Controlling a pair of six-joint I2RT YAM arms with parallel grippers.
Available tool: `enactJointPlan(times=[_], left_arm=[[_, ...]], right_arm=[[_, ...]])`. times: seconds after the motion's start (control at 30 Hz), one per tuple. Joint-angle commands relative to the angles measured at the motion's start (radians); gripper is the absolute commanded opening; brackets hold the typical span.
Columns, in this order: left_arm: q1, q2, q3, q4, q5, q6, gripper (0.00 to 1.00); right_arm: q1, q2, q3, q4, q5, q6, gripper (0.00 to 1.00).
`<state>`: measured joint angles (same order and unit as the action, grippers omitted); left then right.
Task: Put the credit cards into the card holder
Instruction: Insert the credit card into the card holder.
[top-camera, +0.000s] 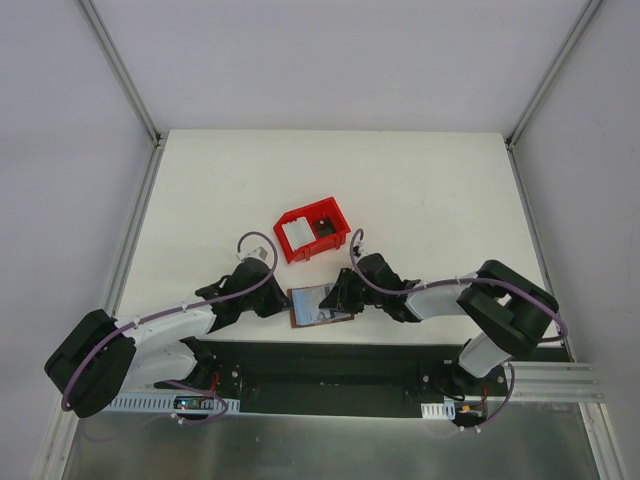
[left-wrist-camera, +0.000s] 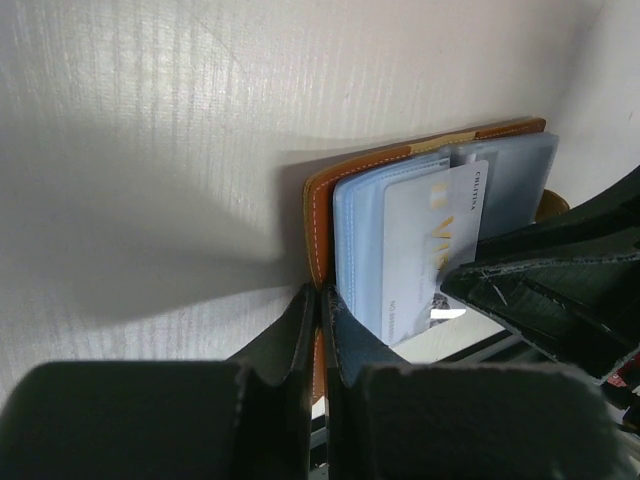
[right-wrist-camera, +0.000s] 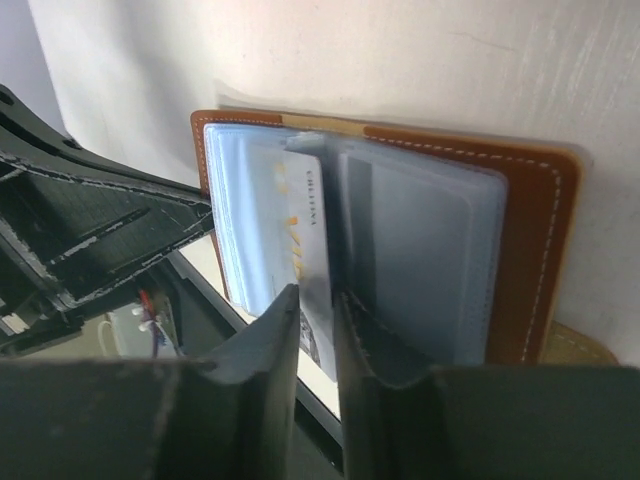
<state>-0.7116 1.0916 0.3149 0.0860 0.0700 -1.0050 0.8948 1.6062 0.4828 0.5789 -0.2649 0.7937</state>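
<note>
The left fingers are pressed shut on the stitched edge of the brown leather-like folding card holder, pinning it open and flat on the white table at the near edge between the two arms. The right fingers stand a little apart on either side of the near edge of a thin whitish rectangular credit card with gold lettering. The gap looks wider than the card, so I judge they are not pinching it.

That credit card sits partway into one of the clear bluish plastic sleeves that fill the card holder, and its near end sticks out past the sleeves. The step in hand looks like seating this card. The next move calls for a short push along the sleeve while the left fingers keep the card holder from sliding, then a clean retreat that does not drag the card back out.

Farther back on the table, the red plastic bin holds a whitish flat item, possibly more cards, and a small dark object that I cannot identify.
</note>
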Motion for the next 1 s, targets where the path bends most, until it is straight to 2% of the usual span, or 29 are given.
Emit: enactJointPlan(times=[0.0,0.1,0.27,0.6,0.97], left_arm=[[0.009,-0.019,-0.011,0.003,-0.001,-0.004,0.00],[0.009,-0.009,-0.005,0.003,0.001,0.002,0.00],[0.009,0.002,0.003,0.004,0.007,0.005,0.00],[0.009,-0.002,-0.004,0.004,0.002,0.005,0.00],[0.009,-0.002,-0.005,0.008,0.008,0.003,0.00]], right_arm=[[0.013,-0.103,0.059,-0.259,0.105,-0.137,0.30],[0.015,-0.127,0.100,-0.355,0.138,-0.185,0.38],[0.026,-0.083,0.137,-0.358,0.104,-0.202,0.40],[0.066,-0.003,0.220,-0.363,0.039,-0.221,0.40],[0.090,0.011,0.270,-0.353,0.018,-0.251,0.36]])
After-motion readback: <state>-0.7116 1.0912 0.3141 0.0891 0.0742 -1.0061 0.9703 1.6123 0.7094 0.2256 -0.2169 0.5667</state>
